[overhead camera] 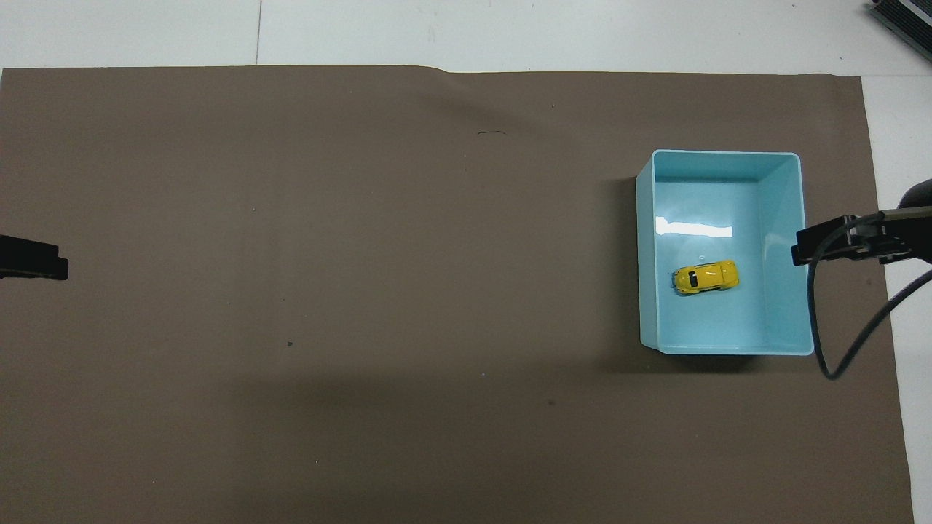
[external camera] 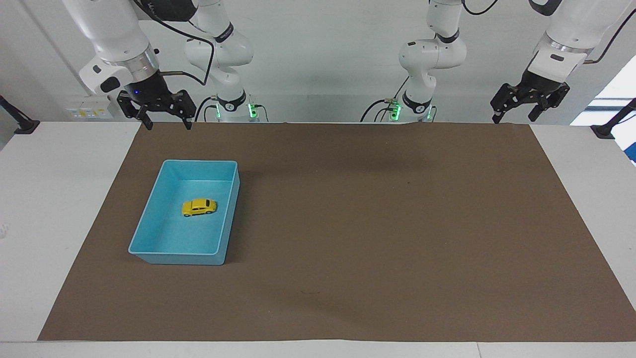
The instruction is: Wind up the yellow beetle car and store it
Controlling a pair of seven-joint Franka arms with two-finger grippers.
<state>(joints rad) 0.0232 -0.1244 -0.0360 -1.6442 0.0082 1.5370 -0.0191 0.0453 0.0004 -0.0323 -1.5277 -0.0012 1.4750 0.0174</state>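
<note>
The yellow beetle car (external camera: pixel 198 207) (overhead camera: pixel 705 277) stands on its wheels inside the light blue tray (external camera: pixel 198 162) (overhead camera: pixel 724 154), near the middle of the tray's floor, and nothing touches it. My right gripper (external camera: pixel 168 125) (overhead camera: pixel 823 247) hangs open and empty in the air, well above the table, over the strip of mat beside the tray toward the right arm's end. My left gripper (external camera: pixel 513 118) (overhead camera: pixel 33 258) waits open and empty, raised over the mat's edge at the left arm's end of the table.
A brown mat (external camera: pixel 397 223) covers most of the white table (external camera: pixel 49 223). The tray lies on it toward the right arm's end. A black cable (overhead camera: pixel 837 364) hangs from the right wrist beside the tray.
</note>
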